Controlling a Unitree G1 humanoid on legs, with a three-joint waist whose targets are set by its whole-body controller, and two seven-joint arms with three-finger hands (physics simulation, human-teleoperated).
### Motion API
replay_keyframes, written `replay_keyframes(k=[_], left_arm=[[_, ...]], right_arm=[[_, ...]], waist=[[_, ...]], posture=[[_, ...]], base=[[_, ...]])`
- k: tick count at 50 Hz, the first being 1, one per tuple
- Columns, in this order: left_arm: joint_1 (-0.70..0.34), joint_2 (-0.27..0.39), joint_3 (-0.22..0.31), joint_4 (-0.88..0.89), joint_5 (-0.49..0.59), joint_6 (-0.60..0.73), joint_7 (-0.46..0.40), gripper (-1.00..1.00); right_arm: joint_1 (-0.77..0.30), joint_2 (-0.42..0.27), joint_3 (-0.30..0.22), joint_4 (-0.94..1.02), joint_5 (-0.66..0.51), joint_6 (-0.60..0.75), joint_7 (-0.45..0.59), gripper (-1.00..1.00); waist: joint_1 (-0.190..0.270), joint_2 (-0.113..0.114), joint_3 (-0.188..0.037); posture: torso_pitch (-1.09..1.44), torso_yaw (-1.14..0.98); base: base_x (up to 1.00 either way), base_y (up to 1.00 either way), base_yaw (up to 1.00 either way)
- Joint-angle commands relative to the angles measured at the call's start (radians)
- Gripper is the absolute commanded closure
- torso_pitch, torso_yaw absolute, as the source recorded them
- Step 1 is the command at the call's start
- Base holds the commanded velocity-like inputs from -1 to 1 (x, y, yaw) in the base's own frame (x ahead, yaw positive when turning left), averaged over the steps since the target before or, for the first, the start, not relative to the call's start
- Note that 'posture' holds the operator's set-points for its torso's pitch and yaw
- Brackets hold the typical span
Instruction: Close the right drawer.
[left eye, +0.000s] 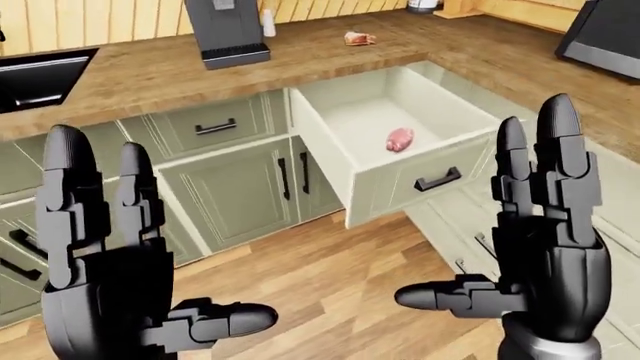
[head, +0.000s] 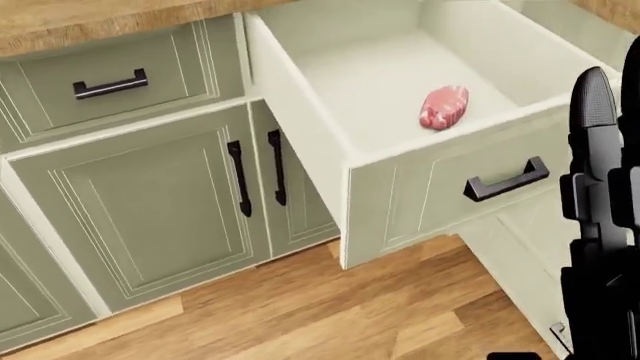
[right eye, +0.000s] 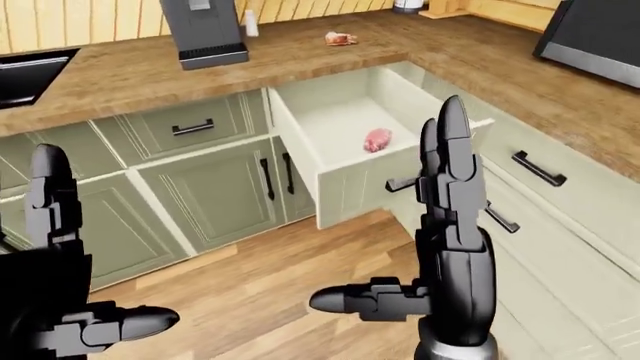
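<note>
one open drawer (left eye: 400, 142), two pink meat pieces (left eye: 399, 139), two hands (left eye: 110, 300)

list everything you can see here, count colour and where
open drawer: 1, pale green front with black handle, white inside, pulled out at the counter corner
pink meat piece: 1, lying inside the open drawer
second meat piece: 1, pinkish, on the wooden counter, top of the left-eye view
closed drawers: several, pale green, black handle, left of the open drawer
cabinet doors: several, pale green, black vertical handles, under the drawers
counter: 1, brown wood, L-shaped
sink: 1, black, left end of counter
dark appliances: 2, grey-black, standing on counter
floor: brown wood planks
left hand: black, open, raised
right hand: black, open, raised, touching nothing
</note>
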Motion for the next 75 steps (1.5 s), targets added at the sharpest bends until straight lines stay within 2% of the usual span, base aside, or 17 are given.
replay_keyframes(k=[1,5,7,17,21,22,30,35,36,38,45,48,58,62,63,71,75], left_arm=[[-0.007,0.003,0.006,-0.044,-0.002,-0.028,0.004,-1.00],[-0.010,0.003,0.010,-0.051,-0.008,-0.019,0.007,-1.00],[-0.008,0.003,0.008,-0.051,-0.006,-0.021,0.005,-1.00],[-0.014,0.001,0.016,-0.037,-0.010,-0.024,0.004,-1.00],[-0.014,0.002,0.012,-0.044,-0.008,-0.016,0.006,-1.00],[-0.011,0.001,0.010,-0.045,-0.007,-0.017,0.005,-1.00],[-0.009,0.002,0.008,-0.036,-0.003,-0.028,0.005,-1.00],[-0.007,0.002,0.009,-0.028,-0.005,-0.041,0.000,-1.00],[-0.008,0.002,0.011,-0.028,-0.006,-0.041,0.001,-1.00],[-0.007,0.002,0.011,-0.027,-0.007,-0.045,0.000,-1.00],[-0.006,0.002,0.010,-0.032,-0.006,-0.040,0.001,-1.00],[-0.005,0.002,0.010,-0.036,-0.008,-0.037,0.001,-1.00],[-0.005,0.001,0.014,-0.034,-0.011,-0.040,-0.002,-1.00],[-0.011,0.001,0.018,-0.038,-0.014,-0.028,0.001,-1.00],[-0.011,0.001,0.018,-0.040,-0.014,-0.027,0.002,-1.00],[-0.014,0.001,0.012,-0.029,-0.007,-0.032,0.002,-1.00],[-0.014,0.002,0.012,-0.034,-0.008,-0.026,0.004,-1.00]], right_arm=[[-0.010,0.001,0.007,-0.040,0.004,-0.033,0.002,-1.00],[-0.011,0.002,0.009,-0.043,0.002,-0.032,0.002,-1.00],[-0.012,0.002,0.009,-0.045,0.002,-0.029,0.002,-1.00],[-0.020,0.002,0.014,-0.059,0.001,-0.007,0.003,-1.00],[-0.021,0.000,0.019,-0.056,-0.002,-0.007,0.003,-1.00],[-0.017,-0.001,0.015,-0.054,0.000,-0.016,0.003,-1.00],[-0.010,0.001,0.009,-0.040,0.004,-0.036,0.004,-1.00],[-0.015,0.001,0.017,-0.048,-0.002,-0.020,0.003,-1.00],[-0.016,0.001,0.016,-0.048,-0.001,-0.019,0.003,-1.00],[-0.013,0.000,0.014,-0.046,0.001,-0.026,0.003,-1.00],[-0.004,0.000,0.012,-0.036,0.003,-0.047,0.006,-1.00],[-0.003,0.000,0.011,-0.037,0.004,-0.047,0.007,-1.00],[-0.002,0.001,0.009,-0.037,0.003,-0.051,0.005,-1.00],[-0.006,0.001,0.010,-0.038,0.001,-0.046,0.006,-1.00],[-0.005,0.001,0.008,-0.037,0.003,-0.047,0.006,-1.00],[-0.007,0.002,0.001,-0.040,0.007,-0.043,0.010,-1.00],[-0.007,0.002,-0.001,-0.041,0.008,-0.043,0.011,-1.00]], waist=[[0.004,0.001,-0.001],[0.016,0.046,0.011],[0.019,0.103,-0.010],[0.023,0.016,-0.007],[0.016,-0.080,-0.031],[0.006,-0.037,-0.017],[0.014,0.013,0.004],[0.023,0.107,-0.004],[0.034,0.063,0.008],[0.024,0.074,0.000],[0.025,0.005,-0.006],[0.019,-0.072,-0.027],[0.016,0.023,0.007],[0.025,0.104,-0.005],[0.033,0.062,0.007],[0.024,0.020,-0.006],[0.019,-0.071,-0.028]], posture=[[0.00,0.00],[0.00,0.00],[0.00,0.00],[0.00,0.00],[0.00,0.00],[0.00,0.00],[0.00,0.00],[0.00,0.00],[0.00,0.00],[0.00,0.00],[0.00,0.00],[0.00,0.00],[0.00,0.00],[0.00,0.00],[0.00,0.00],[0.00,0.00],[0.00,0.00]], base=[[0.00,0.00,-0.40],[0.00,0.00,-0.37],[0.00,0.00,-0.32],[0.00,0.00,-0.33],[0.00,0.00,-0.33],[0.00,0.00,-0.33],[0.00,0.00,-0.32],[0.00,0.00,-0.31],[0.00,0.00,-0.30],[0.00,0.00,-0.29],[0.00,0.00,-0.29],[0.00,0.00,-0.29],[0.00,0.00,-0.29],[0.00,0.00,-0.29],[0.00,0.00,-0.29],[0.00,0.00,-0.29],[0.00,0.00,-0.29]])
